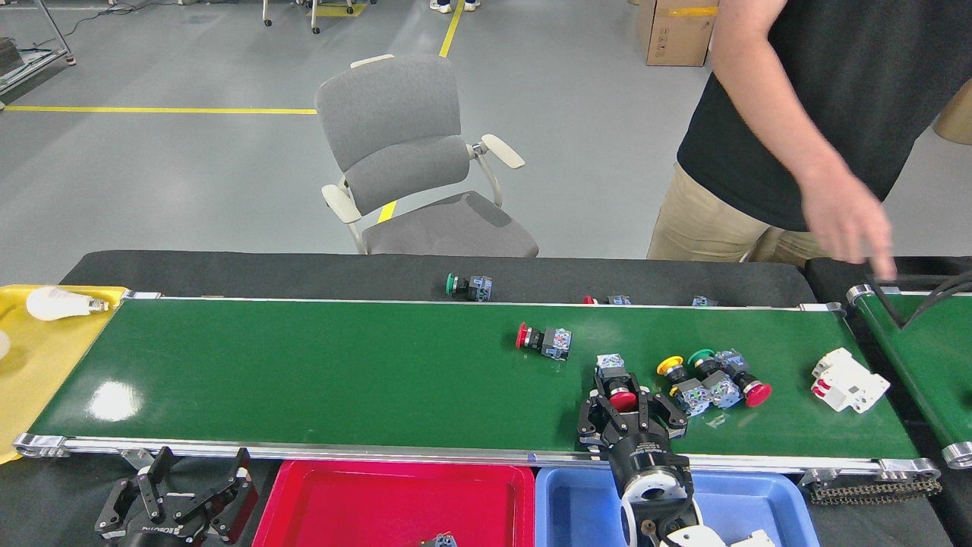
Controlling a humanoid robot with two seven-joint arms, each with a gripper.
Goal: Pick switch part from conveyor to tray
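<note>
A gray office chair (425, 163) stands on the gray floor (167, 175) behind the worktop (304, 270). Yellow lines (159, 110) run across the floor. A person in a black shirt (835, 99) and tan pants stands at the far right. A cardboard box (676, 34) sits behind them. A white light bulb (61, 304) lies on a yellow tray (38, 380).

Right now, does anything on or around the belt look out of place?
Yes. A green-capped switch and two more parts lie off the conveyor, on the black surface behind its far rail.
</note>
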